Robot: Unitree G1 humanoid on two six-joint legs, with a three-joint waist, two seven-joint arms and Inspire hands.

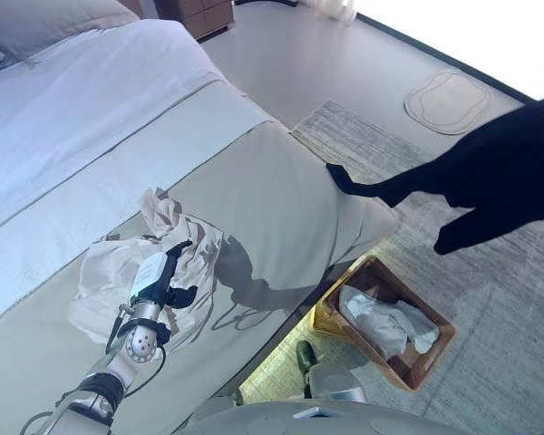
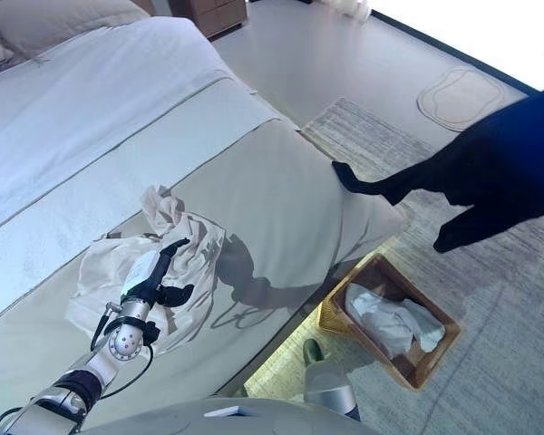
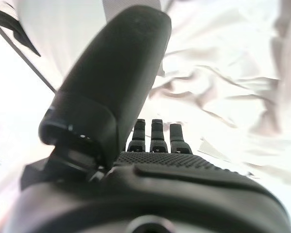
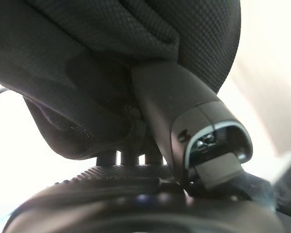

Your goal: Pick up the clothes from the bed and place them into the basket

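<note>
Lower left: left hand (image 1: pixel 160 279), fingers straight, over crumpled cream garment (image 1: pixel 109 272) on beige bed (image 1: pixel 281 190). Right: right hand (image 4: pixel 184 121) clutching black cloth (image 1: pixel 499 172). Risk: trailing sleeve missing lower-right wicker basket (image 1: pixel 431 349).

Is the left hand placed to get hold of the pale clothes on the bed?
Probably yes. The left hand is right over the crumpled pale clothes on the bed, fingers open, with nothing between them.

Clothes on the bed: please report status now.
Left robot hand open, over cream clothes on bed. Right robot hand hidden, dark garment draped around it. Basket on floor holds white clothes. Nothing blocking.
</note>
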